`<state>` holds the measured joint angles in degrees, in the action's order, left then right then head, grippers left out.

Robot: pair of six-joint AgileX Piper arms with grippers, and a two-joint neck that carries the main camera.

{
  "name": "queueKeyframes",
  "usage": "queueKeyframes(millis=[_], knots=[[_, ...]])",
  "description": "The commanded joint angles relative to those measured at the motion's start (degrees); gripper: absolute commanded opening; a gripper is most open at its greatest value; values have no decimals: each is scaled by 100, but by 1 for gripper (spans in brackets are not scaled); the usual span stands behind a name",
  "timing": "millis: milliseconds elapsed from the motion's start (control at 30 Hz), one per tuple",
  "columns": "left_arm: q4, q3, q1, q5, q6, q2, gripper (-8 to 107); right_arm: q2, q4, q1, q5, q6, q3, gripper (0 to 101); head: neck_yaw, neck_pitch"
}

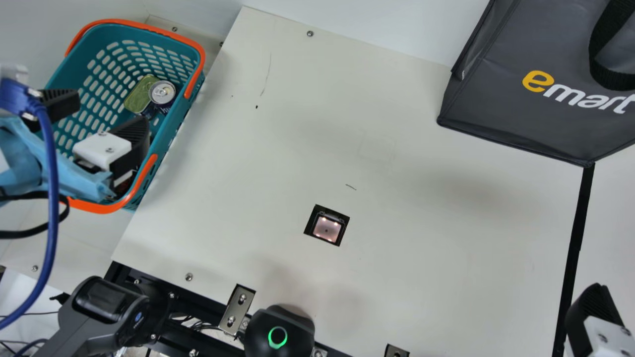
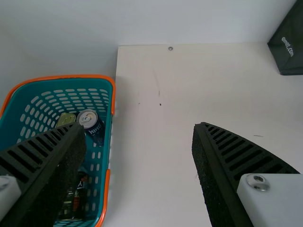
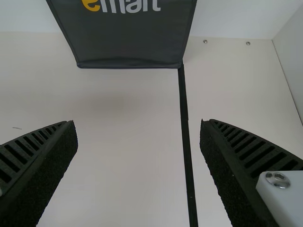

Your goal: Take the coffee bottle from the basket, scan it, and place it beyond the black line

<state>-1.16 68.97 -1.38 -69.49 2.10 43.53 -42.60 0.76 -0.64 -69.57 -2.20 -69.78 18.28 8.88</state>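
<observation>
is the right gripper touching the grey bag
Apart. The main view shows a wide stretch of table between the right gripper, at its lower right, and the grey bag, at its upper right.

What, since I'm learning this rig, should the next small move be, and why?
Probably shift the open left claw sideways to line up over the dark, glossy bottle in the teal plastic basket, before lowering: its ribbed fingers are apart, with nothing gripped, and the bottle lies outside their gap.
</observation>
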Motion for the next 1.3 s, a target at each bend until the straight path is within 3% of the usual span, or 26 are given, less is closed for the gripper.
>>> queueKeyframes(millis=[0,533,1267], knots=[[75,-15,61,15,-42,15,90,0,0,0,0,0,0,91,14,-96],[520,-278,1353,504,-192,292,90,0,0,0,0,0,0,91,14,-96],[-1044,-753,3883,1611,2050,1319,90,0,0,0,0,0,0,91,14,-96]])
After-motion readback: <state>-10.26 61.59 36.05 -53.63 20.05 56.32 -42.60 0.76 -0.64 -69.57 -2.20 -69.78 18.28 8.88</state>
